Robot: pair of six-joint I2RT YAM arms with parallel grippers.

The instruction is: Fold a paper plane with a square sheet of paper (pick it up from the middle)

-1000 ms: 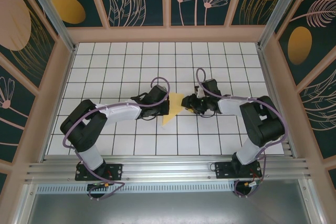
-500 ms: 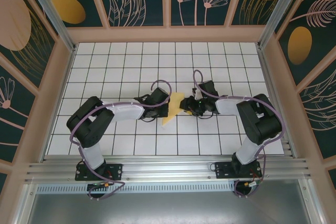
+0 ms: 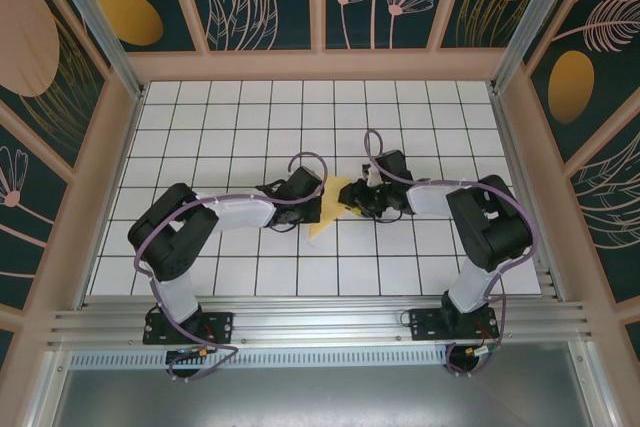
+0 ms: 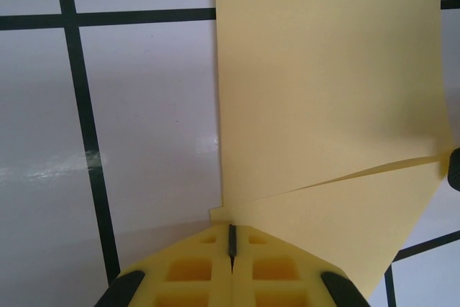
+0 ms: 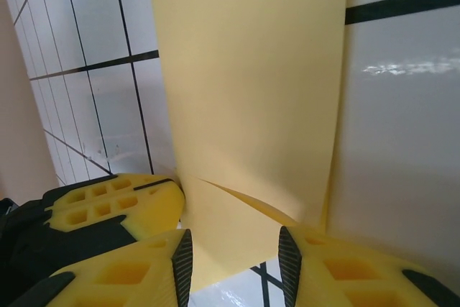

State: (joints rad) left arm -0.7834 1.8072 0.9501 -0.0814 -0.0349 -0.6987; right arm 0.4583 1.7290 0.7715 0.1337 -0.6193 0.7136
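Top external view: my right gripper (image 3: 352,199) has crept left since a second ago, onto the square sheet of paper (image 3: 326,215) at mid-table (image 3: 200,127). Right fingers: partly apart, the sheet's fold between them. Left gripper (image 4: 231,229): pressed shut, tips touching the sheet's edge.

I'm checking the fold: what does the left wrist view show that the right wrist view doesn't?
Left wrist: the left tool, shut, its tips at the edge of the square sheet of paper, and a slanted folded edge running off to the right. Right wrist: the right tool, open and straddling a paper flap, with the left tool alongside. Both: the yellow sheet lying on the white gridded table.
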